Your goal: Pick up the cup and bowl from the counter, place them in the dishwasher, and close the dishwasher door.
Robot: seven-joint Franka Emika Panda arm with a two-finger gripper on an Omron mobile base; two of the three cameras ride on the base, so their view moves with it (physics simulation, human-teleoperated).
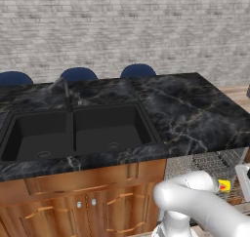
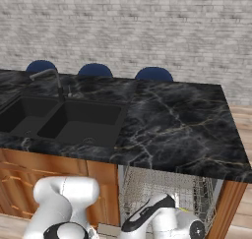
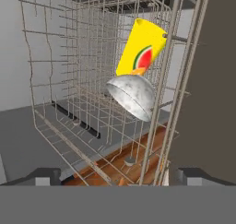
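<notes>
A grey brick wall backed the black marble counter (image 2: 182, 120). Below it, the dishwasher (image 2: 167, 186) stood open — in its wire rack (image 3: 83, 80) a yellow cup (image 3: 140, 48) tilted at 1 o'clock above a grey bowl (image 3: 132, 95), touching. The gripper (image 3: 118, 176) was spread wide, holding nothing.

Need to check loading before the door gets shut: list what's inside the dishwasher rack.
Inside the wire rack sit a yellow cup with a watermelon print and a grey metal bowl leaning against its base. The bowl hides the cup's lower end.
</notes>
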